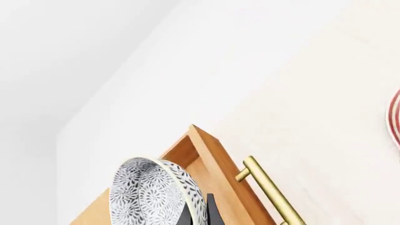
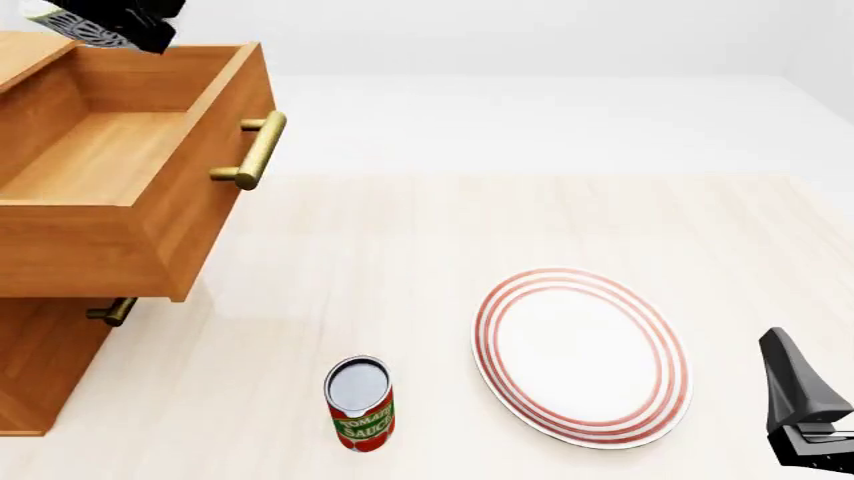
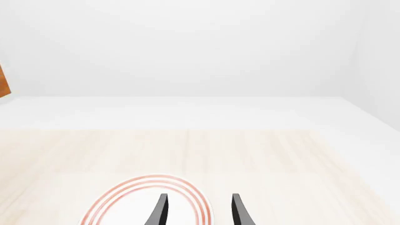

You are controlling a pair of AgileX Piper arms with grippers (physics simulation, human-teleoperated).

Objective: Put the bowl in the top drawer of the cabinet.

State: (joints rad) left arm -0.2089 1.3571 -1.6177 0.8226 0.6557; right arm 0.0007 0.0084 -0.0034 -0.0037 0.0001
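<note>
Above the pulled-out light-brown wooden top drawer [image 1: 209, 161], the left wrist view shows the left gripper [image 1: 198, 213] pinching the rim of the tilted, blue-grey speckled white bowl [image 1: 153, 194]; let go here, it might clip the drawer's wall.

From the front, the bowl [image 2: 83, 30] hangs over the drawer's far corner.

Beside the red-ringed plate [image 3: 125, 206], the right gripper [image 3: 198, 211] sits spread, idle.

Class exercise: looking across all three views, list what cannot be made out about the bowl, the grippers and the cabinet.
- Bowl: cut by the left wrist view's lower edge; front view shows only a sliver at its top edge.
- Left gripper: mostly hidden behind the bowl; its grip is unreadable.
- Cabinet: cut by the front view's left edge.
- Tomato sauce can: small print unreadable.
</note>
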